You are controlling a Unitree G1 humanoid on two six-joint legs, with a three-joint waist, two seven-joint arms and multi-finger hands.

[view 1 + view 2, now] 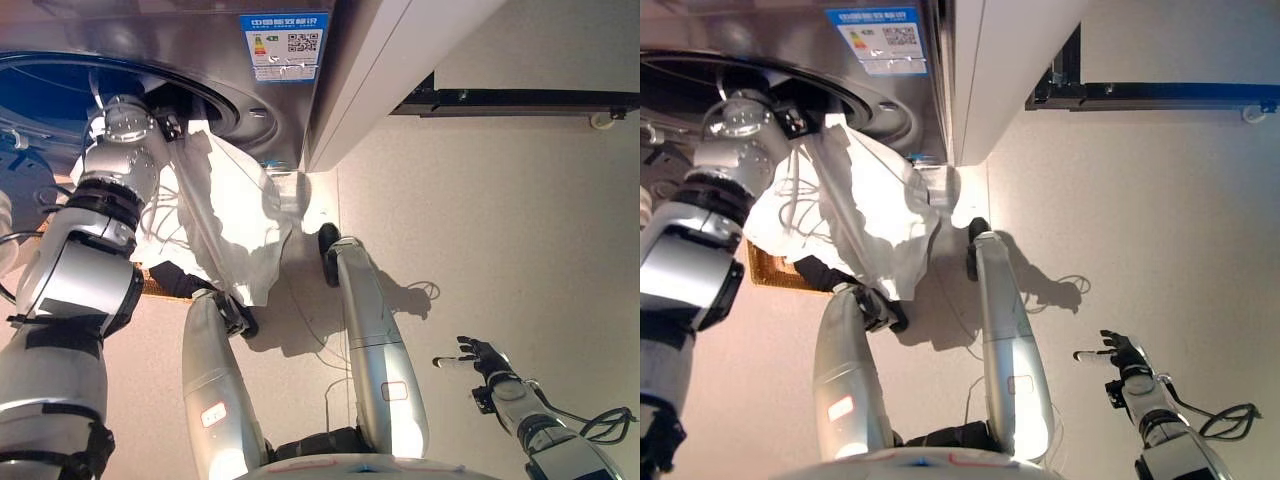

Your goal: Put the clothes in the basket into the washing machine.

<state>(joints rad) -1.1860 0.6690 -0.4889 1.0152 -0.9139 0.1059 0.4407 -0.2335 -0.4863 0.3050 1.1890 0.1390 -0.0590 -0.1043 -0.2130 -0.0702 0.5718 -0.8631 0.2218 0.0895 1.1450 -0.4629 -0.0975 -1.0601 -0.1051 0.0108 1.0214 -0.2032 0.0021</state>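
The right robot hand (482, 357) hovers low over the floor, fingers spread, holding nothing. The left robot hand (125, 118) reaches into the washing machine (265, 110); its fingers are hidden. The white garment (235, 215) drapes from the door, apparently light and limp; bunch it mid-fold. The basket (775, 270) sits beneath.

Both eye views look steeply down from the robot's head, close to the washing machine (200, 90) at upper left. They share it, the white cloth (875, 210) and floor (520, 220).
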